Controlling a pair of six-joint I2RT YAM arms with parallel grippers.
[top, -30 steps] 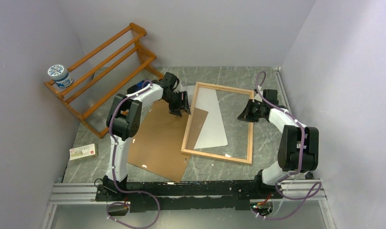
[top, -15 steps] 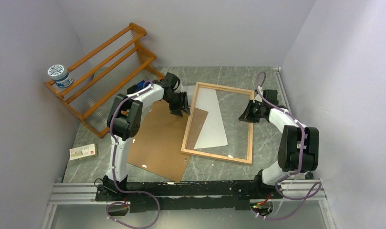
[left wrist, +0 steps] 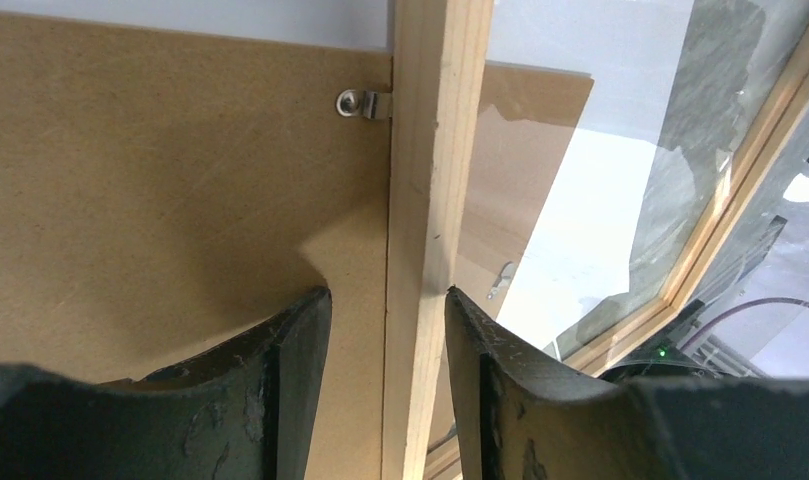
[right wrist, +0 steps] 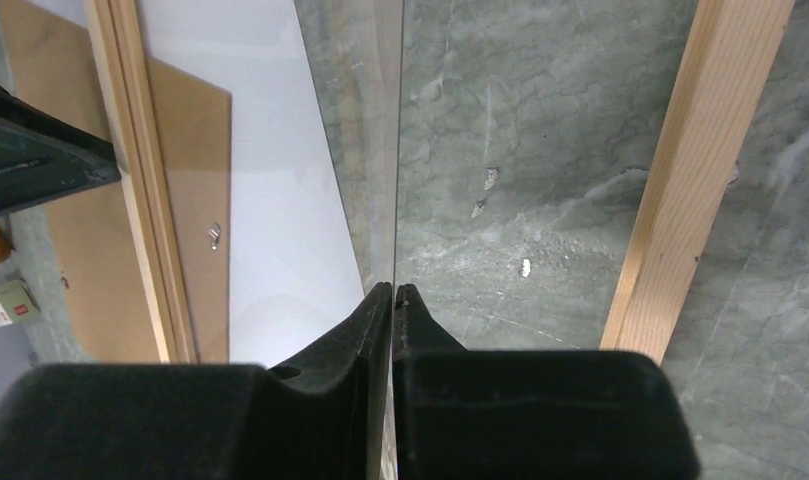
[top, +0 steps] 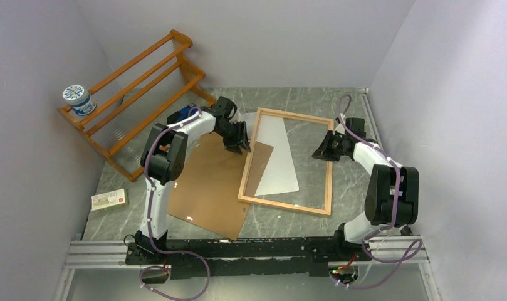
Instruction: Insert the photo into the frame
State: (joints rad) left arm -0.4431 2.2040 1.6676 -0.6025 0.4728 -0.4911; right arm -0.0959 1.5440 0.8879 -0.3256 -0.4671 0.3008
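The photo [top: 281, 164] lies white side up under the frame [top: 283, 206], at the centre of the top view, on a grey-green marbled worktop [top: 301, 100] with pale lilac walls around it. The left claw [left wrist: 388, 295] stands open astride the frame's left rail, above the brown backing board [top: 207, 188]. The right claw [right wrist: 394, 288] is pinched on the edge of the clear pane [right wrist: 365, 120]. The small box [top: 109, 199] at lower left carries print — too small to read.
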